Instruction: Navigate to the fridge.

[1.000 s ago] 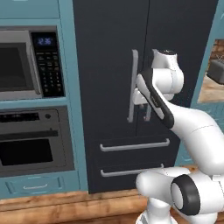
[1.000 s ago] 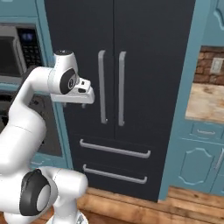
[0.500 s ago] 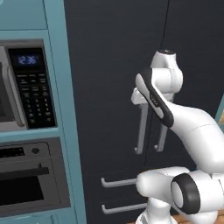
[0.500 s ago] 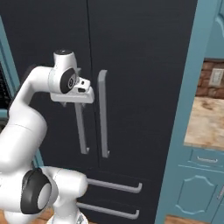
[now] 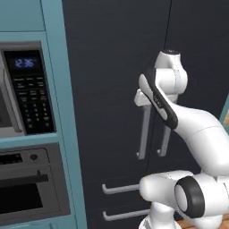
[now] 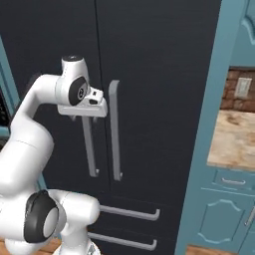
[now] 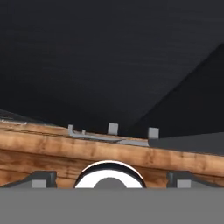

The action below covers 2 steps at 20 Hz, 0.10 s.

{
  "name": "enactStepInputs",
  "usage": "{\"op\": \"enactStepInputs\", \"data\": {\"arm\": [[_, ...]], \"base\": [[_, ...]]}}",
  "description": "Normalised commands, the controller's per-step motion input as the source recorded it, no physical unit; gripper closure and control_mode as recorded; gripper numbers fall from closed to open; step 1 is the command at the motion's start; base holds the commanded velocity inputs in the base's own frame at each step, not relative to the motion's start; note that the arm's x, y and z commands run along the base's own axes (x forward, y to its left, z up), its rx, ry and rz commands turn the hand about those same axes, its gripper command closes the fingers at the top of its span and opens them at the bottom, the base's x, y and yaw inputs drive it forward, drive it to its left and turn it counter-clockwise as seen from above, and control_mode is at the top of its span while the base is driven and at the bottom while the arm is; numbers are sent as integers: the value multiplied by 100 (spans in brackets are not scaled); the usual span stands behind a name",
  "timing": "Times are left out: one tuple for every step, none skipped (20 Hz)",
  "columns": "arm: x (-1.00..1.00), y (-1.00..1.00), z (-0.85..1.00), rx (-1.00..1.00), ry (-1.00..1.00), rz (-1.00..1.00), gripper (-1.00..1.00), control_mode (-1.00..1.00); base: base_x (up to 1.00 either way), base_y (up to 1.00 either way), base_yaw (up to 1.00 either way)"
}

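Note:
The near-black French-door fridge (image 5: 112, 67) stands close in front of me. Its two vertical silver bar handles (image 6: 114, 129) meet at the centre, partly behind my arm. Below them run two drawers with horizontal silver handles (image 6: 132, 213). My gripper (image 7: 111, 179) hangs folded at handle height in front of the doors, pointing down. The hand view looks down the dark fridge front (image 7: 109, 57) to the wooden floor. The fingertips (image 7: 43, 178) stand wide apart with nothing between them, so the gripper is open.
A built-in microwave with keypad (image 5: 29, 89) and a wall oven (image 5: 27, 192) sit in the teal column left of the fridge. To its right are a teal side panel (image 6: 204, 124), a beige counter (image 6: 234, 139) and lower cabinets (image 6: 224, 219). The floor is wood planks (image 7: 52, 148).
The whole picture has shifted: the base has driven closer, so the fridge looms larger and the microwave has slid towards the left edge. The arm keeps its folded pose.

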Motion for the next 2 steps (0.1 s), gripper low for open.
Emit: {"op": "enactStepInputs", "data": {"arm": [[0,0,0,0,0,0,-100,100],[0,0,0,0,0,0,-100,100]], "base": [[0,0,0],[0,0,0]]}}
